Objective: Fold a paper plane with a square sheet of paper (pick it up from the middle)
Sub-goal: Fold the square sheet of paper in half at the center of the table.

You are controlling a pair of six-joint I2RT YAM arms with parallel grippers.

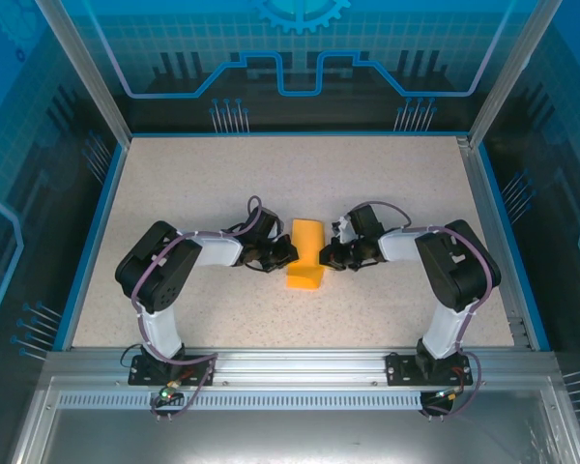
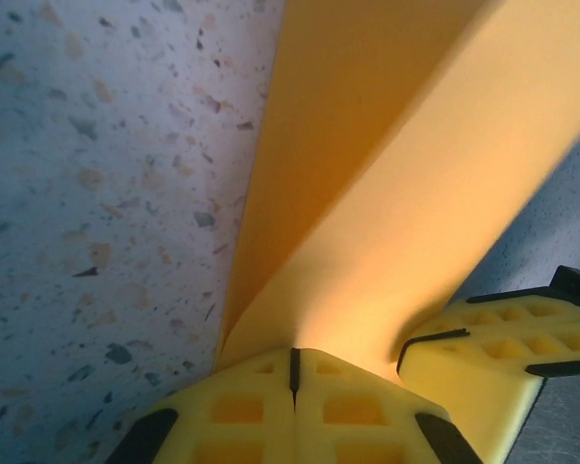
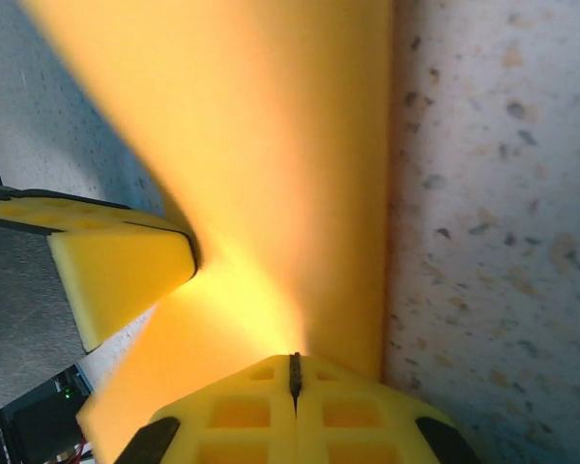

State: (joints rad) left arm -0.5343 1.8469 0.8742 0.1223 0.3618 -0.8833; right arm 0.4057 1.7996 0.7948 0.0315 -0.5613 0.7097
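The square sheet of paper (image 1: 306, 253) is bright orange and stands mid-table as a narrow shape, doubled over and bowed, between the two arms. My left gripper (image 1: 288, 255) is shut on its left edge. In the left wrist view the paper (image 2: 387, 193) rises out of the closed left gripper (image 2: 293, 372), and a right finger (image 2: 493, 358) shows at the lower right. My right gripper (image 1: 326, 257) is shut on the opposite edge. The right wrist view has the paper (image 3: 261, 164) fanning up from the closed right gripper (image 3: 294, 372), with a left finger (image 3: 116, 266) on the left.
The speckled table (image 1: 203, 184) has a raised blue rim (image 1: 92, 232) on three sides. An aluminium rail (image 1: 290, 367) carries both arm bases at the near edge. Both elbows jut outward, left (image 1: 159, 266) and right (image 1: 459, 266).
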